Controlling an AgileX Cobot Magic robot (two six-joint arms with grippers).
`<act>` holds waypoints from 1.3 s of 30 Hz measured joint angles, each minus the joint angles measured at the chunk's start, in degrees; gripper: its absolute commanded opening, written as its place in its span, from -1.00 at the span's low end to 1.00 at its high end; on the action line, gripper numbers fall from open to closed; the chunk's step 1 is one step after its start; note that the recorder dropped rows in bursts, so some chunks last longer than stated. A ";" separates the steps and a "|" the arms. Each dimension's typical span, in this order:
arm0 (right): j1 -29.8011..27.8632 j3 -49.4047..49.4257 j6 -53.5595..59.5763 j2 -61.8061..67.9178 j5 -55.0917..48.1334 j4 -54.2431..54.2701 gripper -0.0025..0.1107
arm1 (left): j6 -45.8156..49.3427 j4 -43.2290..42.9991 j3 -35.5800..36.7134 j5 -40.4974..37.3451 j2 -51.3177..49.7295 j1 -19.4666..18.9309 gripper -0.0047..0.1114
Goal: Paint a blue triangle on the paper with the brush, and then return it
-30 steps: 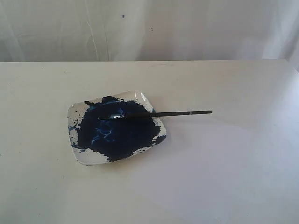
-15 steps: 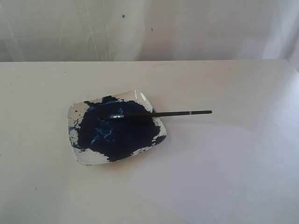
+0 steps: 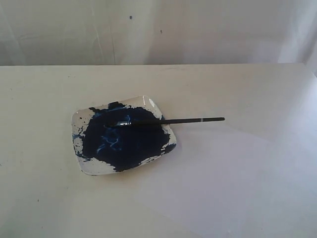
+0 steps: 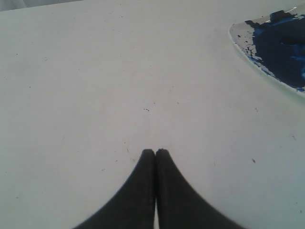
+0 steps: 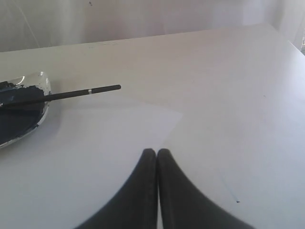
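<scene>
Exterior view: a shallow white dish (image 3: pixel 80 120) with rounded corners sits on an off-white table (image 3: pixel 39 99), in front of a pale wall (image 3: pixel 208 29). Dark blue paint (image 3: pixel 124 141) covers most of the dish's floor, leaving bare white patches along the rim. The brush (image 3: pixel 168 121), thin and black with a narrow white band near its handle end, lies across the far part of the dish. Its tip rests in the paint and its handle runs out past the rim on the right arm's side, over the table. The paper (image 3: pixel 237 178), a flat white sheet barely paler than the table, lies just beside the dish on that same side. The handle end lies just beyond the sheet's far edge, and the part of the sheet in view is plain white.

Left wrist view: the left claw (image 4: pixel 155 151) has its two dark fingers pressed together with nothing between them. It sits above bare table, apart from the dish (image 4: pixel 240 40), of which only one paint-stained corner shows.

Right wrist view: the right claw (image 5: pixel 157 151) is likewise closed tight and holds nothing. It is seen against the paper (image 5: pixel 109 138), close to one of the sheet's edges and well apart from the dish (image 5: pixel 44 82). The brush (image 5: pixel 71 94) reaches from the dish toward the sheet's far corner.
</scene>
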State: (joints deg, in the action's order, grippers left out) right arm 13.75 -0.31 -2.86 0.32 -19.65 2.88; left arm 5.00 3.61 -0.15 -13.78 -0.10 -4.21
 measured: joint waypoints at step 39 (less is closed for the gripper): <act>0.25 -7.40 -12.07 18.72 9.89 9.38 -0.96 | 0.00 0.00 0.00 0.00 0.00 0.00 -0.92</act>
State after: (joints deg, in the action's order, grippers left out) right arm 14.00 -7.71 -14.94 19.04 -9.76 12.27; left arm 5.00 3.61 -0.15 -13.78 -0.10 -4.21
